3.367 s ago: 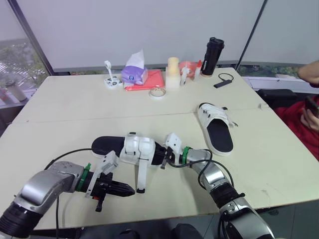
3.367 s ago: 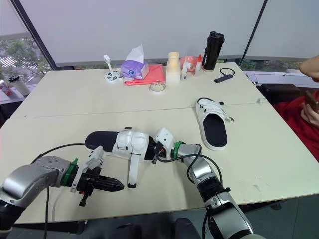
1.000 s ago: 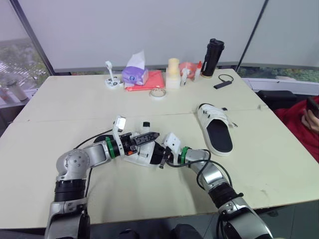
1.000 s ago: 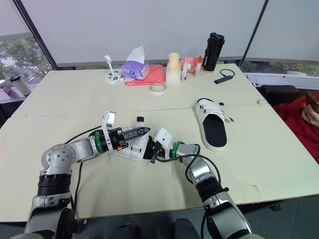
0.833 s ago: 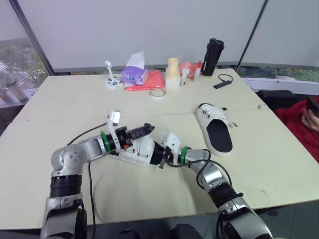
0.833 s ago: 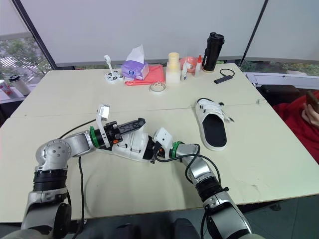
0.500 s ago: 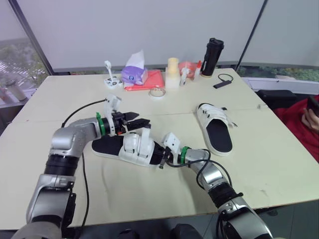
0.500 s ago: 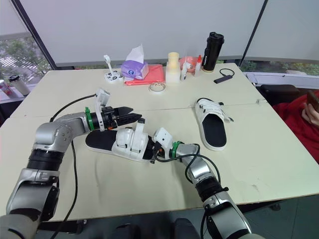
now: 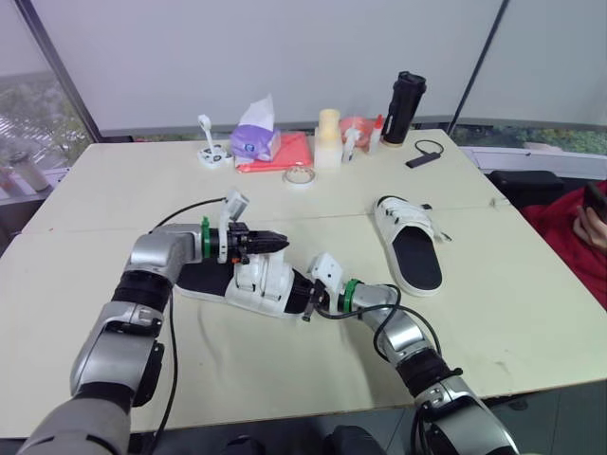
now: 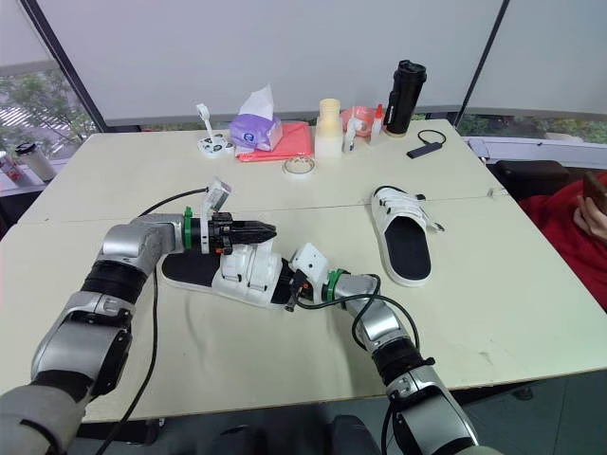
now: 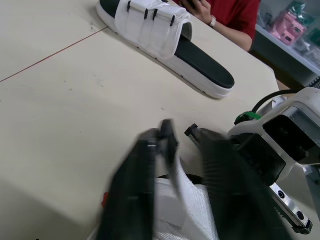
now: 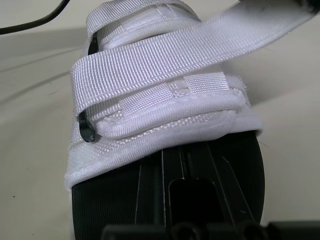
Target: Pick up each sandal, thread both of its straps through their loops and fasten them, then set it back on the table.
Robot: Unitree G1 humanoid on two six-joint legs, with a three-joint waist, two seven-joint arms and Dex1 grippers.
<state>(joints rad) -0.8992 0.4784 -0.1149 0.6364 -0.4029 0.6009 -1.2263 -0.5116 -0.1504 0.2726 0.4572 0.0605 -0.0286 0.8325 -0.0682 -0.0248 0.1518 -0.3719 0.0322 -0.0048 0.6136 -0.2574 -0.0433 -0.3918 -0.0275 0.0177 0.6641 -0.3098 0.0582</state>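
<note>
the near sandal point(image 9: 248, 282) lies flat on the table point(image 9: 531, 313) close to the front edge, black sole down, white straps on top. one strap point(image 12: 200, 47) runs from its black loop point(image 12: 85, 131) at the side up and across the sandal, pulled clear of the padded band beneath it. its free end sits in the left gripper point(image 9: 276, 242), which hangs just above the straps and is still closing on that end, while the strap runs straight and taut to it. the right gripper point(image 9: 309, 298) is against the end of the sandal nearest it, seemingly steadying it; whether it clamps the sole or only touches it cannot be told.

the step in hand looks like fastening: the strap seems already through its loop and needs laying back over itself. to do it well, keep the pull along the strap's own line so it does not twist in the loop, bring the end down flat and square onto the band, press it on, and let go only once it sticks. the right arm should hold the sandal against the pull so it does not slide.

the other sandal point(image 9: 410, 245) lies well apart on the robot's right, its straps lying across it. a person in red point(image 9: 574, 213) sits past the table's right edge.
</note>
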